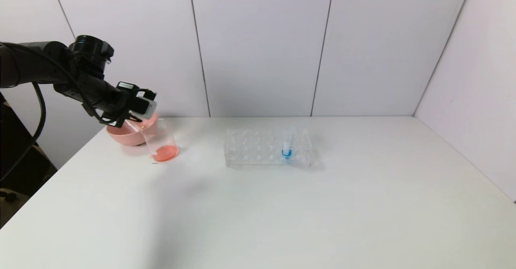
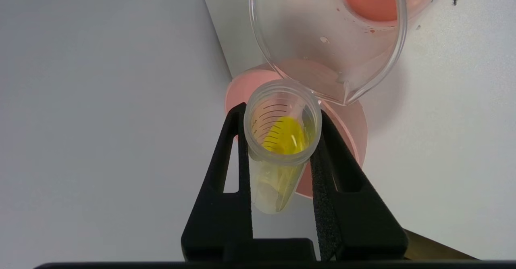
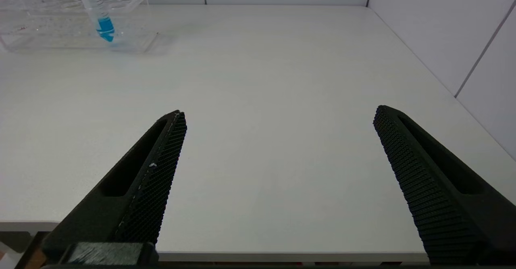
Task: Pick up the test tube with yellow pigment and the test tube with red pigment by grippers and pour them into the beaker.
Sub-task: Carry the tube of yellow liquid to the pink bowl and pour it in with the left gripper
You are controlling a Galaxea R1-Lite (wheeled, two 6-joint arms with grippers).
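My left gripper point(image 2: 281, 113) is shut on the test tube with yellow pigment point(image 2: 282, 136), one black finger on each side just under its rim. The tube is tilted, and yellow liquid lies inside near its open mouth. That mouth is close beside the pouring lip of the beaker point(image 2: 395, 47). In the head view the left gripper point(image 1: 135, 113) hangs over the beaker point(image 1: 161, 140) at the table's far left. Red-orange liquid covers the beaker's bottom. The test tube with red pigment is out of view. My right gripper point(image 3: 278, 113) stands open and empty over the table's near edge.
A pink bowl point(image 1: 123, 134) sits right behind the beaker, under my left gripper. A clear tube rack point(image 1: 250, 146) stands at mid-table, holding a blue-bottomed tube point(image 1: 287, 146). White walls close off the back and the right side.
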